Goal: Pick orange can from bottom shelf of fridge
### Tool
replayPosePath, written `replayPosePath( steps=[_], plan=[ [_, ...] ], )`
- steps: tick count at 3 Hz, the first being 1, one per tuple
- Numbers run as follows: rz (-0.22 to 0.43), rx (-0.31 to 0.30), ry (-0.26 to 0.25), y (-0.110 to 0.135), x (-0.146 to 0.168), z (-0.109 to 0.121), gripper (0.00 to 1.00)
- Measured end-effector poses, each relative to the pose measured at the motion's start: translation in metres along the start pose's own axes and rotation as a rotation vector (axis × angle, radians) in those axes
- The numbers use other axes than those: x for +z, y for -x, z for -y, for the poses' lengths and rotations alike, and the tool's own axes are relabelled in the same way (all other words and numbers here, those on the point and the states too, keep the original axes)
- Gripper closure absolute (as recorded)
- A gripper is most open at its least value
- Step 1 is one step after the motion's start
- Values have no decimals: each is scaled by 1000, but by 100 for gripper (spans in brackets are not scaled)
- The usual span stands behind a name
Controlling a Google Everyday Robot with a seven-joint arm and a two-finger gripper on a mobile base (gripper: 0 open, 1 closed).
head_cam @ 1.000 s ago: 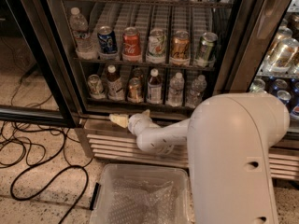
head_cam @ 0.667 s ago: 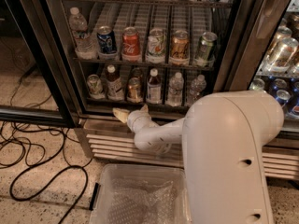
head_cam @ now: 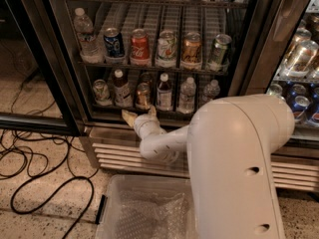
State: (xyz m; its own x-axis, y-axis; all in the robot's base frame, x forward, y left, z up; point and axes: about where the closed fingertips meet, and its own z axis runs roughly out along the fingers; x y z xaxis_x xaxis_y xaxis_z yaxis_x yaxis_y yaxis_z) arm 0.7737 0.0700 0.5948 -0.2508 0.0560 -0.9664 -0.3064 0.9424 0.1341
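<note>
Camera view: the gripper (head_cam: 140,115) is being held spread open (empty) just below the upright orange can (head_cam: 143,94), frame centre.

The one camera is looking down over the arm (head_cam: 239,153), facing the fridge (head_cam: 59,68) from close by; the spread claw (head_cam: 140,116) is hovering at the bottom shelf (head_cam: 172,112).

Fridge (head_cam: 60,78) tally: cans (head_cam: 139,46), bottles (head_cam: 164,91), one gripper (head_cam: 140,114).
Five cans and one water bottle (head_cam: 84,34) on the middle shelf (head_cam: 149,67); three cans, the orange can (head_cam: 143,94) included, and at least four bottles on the bottom shelf (head_cam: 185,112), at whose front rail my gripper hovers, fingers spread.
</note>
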Motion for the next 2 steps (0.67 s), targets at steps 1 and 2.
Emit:
replayPosePath(
  steps=[1, 2],
  plan=[
    [22, -34, -23, 7, 5, 4, 27],
    [31, -62, -45, 11, 10, 10, 31]
  ],
)
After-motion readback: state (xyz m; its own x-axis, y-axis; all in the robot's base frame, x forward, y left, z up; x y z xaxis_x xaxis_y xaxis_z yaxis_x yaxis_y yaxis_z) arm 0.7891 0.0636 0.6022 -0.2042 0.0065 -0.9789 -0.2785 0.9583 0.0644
